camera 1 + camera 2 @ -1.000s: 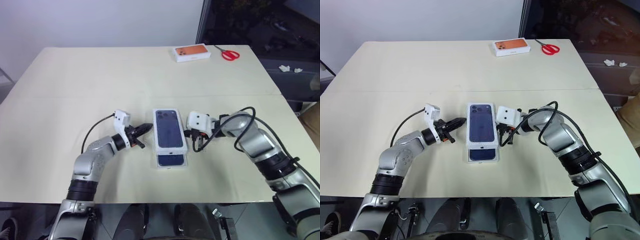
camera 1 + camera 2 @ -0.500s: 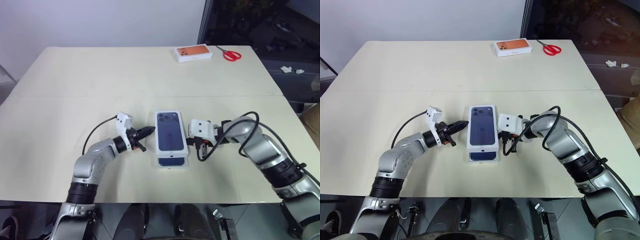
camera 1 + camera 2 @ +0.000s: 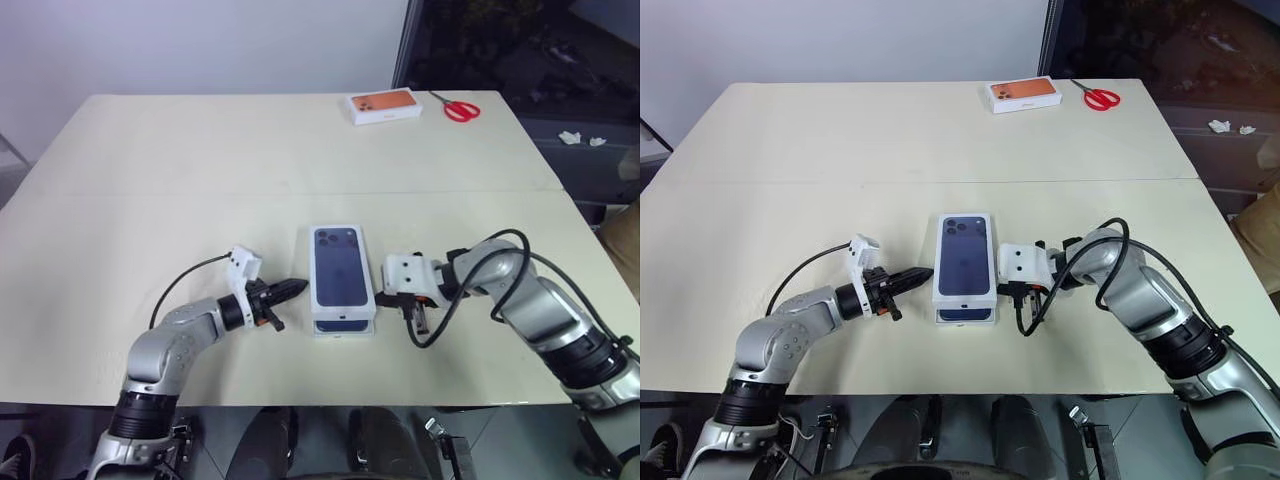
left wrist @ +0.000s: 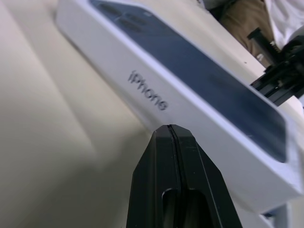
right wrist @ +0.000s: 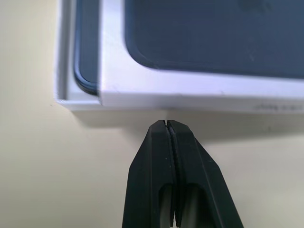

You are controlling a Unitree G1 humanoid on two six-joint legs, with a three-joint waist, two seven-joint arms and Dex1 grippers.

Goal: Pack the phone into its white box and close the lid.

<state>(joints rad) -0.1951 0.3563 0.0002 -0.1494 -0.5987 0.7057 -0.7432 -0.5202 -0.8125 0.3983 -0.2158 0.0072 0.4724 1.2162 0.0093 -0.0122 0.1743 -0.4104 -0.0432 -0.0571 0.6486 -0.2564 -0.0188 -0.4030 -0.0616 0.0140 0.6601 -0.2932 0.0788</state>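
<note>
A: Entry, lower centre of the head view. The lid point(image 3: 342, 270), a shallow white cardboard cover with a glossy dark blue phone picture on its upper face, sits on the white box point(image 3: 345, 327) but shifted toward the far end. The near end of the base sticks out from under it.

B: And the phone point(image 5: 85, 61)?

A: In the base. The right wrist view shows a slim navy slab with a rounded corner lying inside the box's thin white wall, partly covered by the lid's edge. So the box is not fully closed.

B: Lid's side wall?

A: Matte white, grey "iPhone" lettering printed along it, seen in the left wrist view.

B: Grippers?

A: Left gripper point(image 3: 297, 287): two black tapered fingers pressed flat together, nothing between them, tip pointing at the lid's left long side, just short of it. Right gripper point(image 5: 167, 124): fingers likewise pressed together and empty, tip just off the lid's right side wall near the exposed end of the base. A looped black cable hangs from that wrist.

B: Surface?

A: Pale cream tabletop point(image 3: 180, 170), smooth, with one seam running across the middle.

B: Anything else?

A: Upper right of the frame: a white box with an orange face point(image 3: 383, 105), and red-handled scissors point(image 3: 457, 108) beside it, well apart from the work.
</note>
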